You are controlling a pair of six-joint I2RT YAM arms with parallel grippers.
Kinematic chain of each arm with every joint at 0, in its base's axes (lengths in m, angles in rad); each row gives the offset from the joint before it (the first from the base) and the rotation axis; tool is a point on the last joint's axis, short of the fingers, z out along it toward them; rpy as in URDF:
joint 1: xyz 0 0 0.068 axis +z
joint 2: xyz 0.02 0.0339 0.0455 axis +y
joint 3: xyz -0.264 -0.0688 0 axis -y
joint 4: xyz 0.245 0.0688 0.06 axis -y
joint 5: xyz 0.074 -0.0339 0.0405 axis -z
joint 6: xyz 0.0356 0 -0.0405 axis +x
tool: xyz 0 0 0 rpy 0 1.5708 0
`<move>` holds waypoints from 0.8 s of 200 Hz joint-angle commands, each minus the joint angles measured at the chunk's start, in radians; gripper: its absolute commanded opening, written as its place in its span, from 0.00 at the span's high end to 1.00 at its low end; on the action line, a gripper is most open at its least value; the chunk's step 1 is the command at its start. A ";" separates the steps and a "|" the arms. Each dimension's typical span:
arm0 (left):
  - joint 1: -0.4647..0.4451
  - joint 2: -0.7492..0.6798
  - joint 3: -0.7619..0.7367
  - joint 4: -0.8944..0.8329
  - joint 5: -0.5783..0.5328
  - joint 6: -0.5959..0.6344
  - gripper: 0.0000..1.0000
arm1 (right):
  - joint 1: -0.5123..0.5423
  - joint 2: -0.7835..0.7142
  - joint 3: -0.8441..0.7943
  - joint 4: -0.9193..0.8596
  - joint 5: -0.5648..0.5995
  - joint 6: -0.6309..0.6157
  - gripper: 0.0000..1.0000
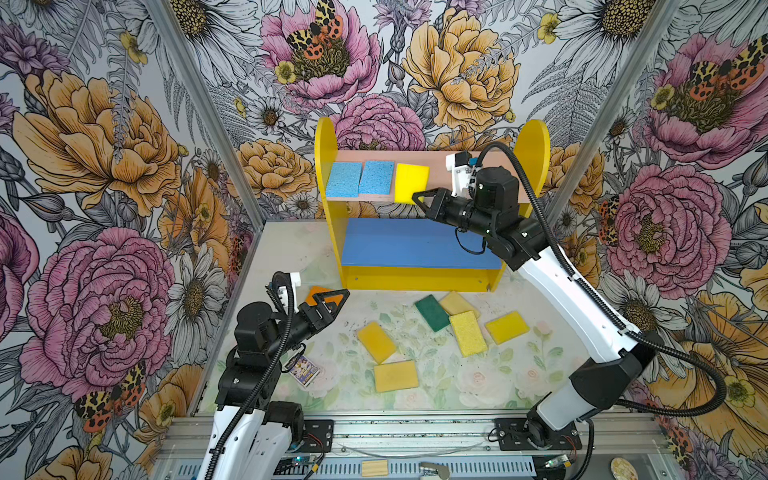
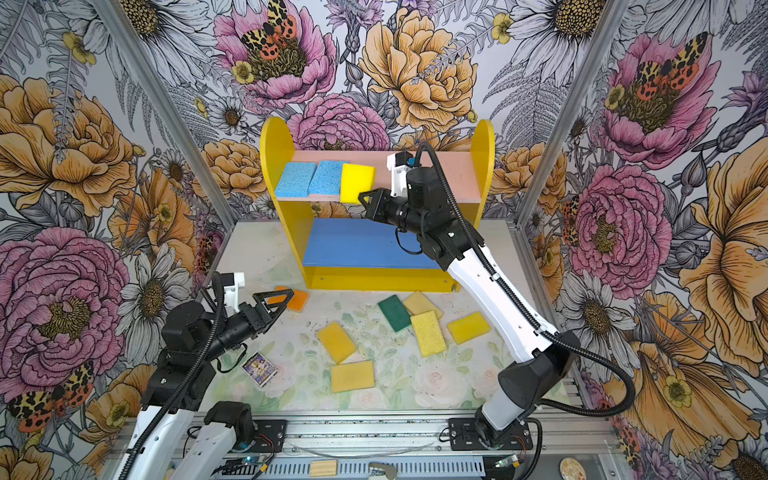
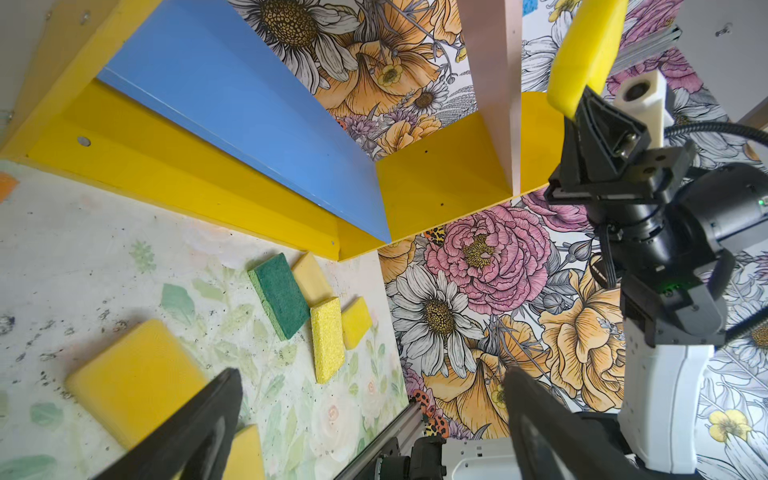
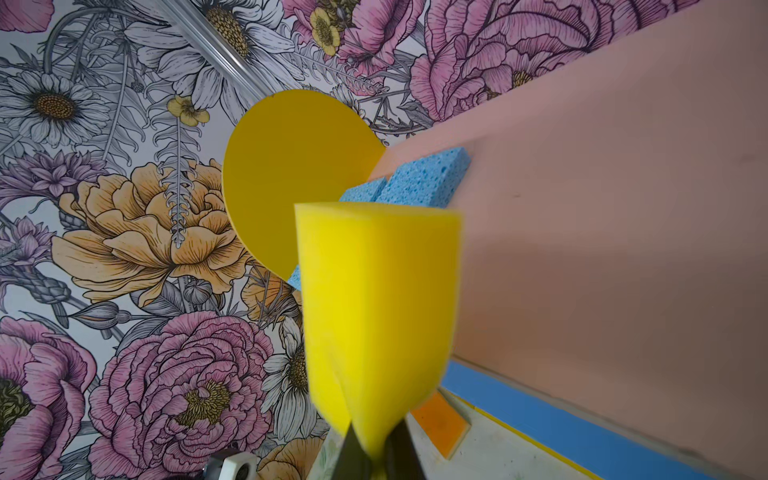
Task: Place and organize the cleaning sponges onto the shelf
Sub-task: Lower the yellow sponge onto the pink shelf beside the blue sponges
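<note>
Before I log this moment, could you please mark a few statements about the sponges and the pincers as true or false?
1. Two blue sponges lie on the pink board. True.
2. The right pincer is open and empty. False: it is shut on a yellow sponge over the pink board.
3. The green sponge sits on the blue board. False: it lies on the table, among yellow ones.
4. The left pincer is open and holds nothing. True.
5. The orange sponge lies on the table by the left pincer. True.
</note>
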 commanded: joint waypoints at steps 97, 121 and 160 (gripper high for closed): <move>0.019 0.019 -0.003 -0.069 0.033 0.079 0.01 | -0.064 0.234 0.346 -0.161 -0.074 -0.011 0.83; 0.020 0.022 -0.003 -0.069 0.038 0.078 0.01 | -0.066 0.241 0.348 -0.166 -0.061 -0.014 0.79; 0.024 0.022 -0.003 -0.079 0.036 0.081 0.01 | -0.067 0.249 0.348 -0.169 -0.068 -0.012 0.68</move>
